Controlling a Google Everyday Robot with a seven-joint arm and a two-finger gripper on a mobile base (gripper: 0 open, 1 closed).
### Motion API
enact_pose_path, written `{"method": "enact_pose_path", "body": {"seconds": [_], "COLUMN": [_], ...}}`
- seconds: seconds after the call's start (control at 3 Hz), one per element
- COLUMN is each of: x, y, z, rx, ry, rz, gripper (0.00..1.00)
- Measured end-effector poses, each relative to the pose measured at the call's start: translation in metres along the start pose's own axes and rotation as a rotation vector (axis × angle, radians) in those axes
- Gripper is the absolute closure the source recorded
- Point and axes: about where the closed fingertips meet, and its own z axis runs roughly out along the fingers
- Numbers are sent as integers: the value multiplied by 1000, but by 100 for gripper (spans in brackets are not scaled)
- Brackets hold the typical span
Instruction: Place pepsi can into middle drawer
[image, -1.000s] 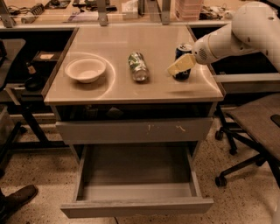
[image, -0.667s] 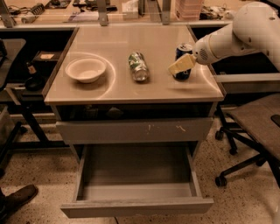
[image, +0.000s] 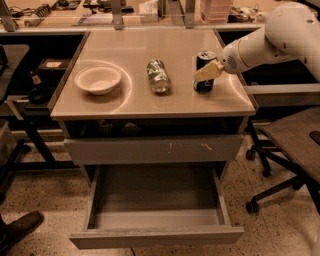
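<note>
Little moved since earlier frames. gripper (image: 209, 72) same spot, against front of pepsi can (image: 204, 88); open or closed: can't tell. Arm enters from 2 o'clock. pepsi can upright on tabletop (image: 165, 42), right side. Green can (image: 158, 76) on its side at can's 9 o'clock, white bowl (image: 98, 79) further at 9. middle drawer (image: 155, 236) pulled open at 6 o'clock, under scuffed closed drawer (image: 125, 149).
</note>
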Motion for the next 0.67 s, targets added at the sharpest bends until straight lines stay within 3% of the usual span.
{"method": "enact_pose_path", "body": {"seconds": [0.33, 0.67], "x": [0, 0], "y": [0, 0], "z": [0, 1], "rx": [0, 0], "ry": [0, 2], "rz": [0, -1], "gripper": [88, 100]}}
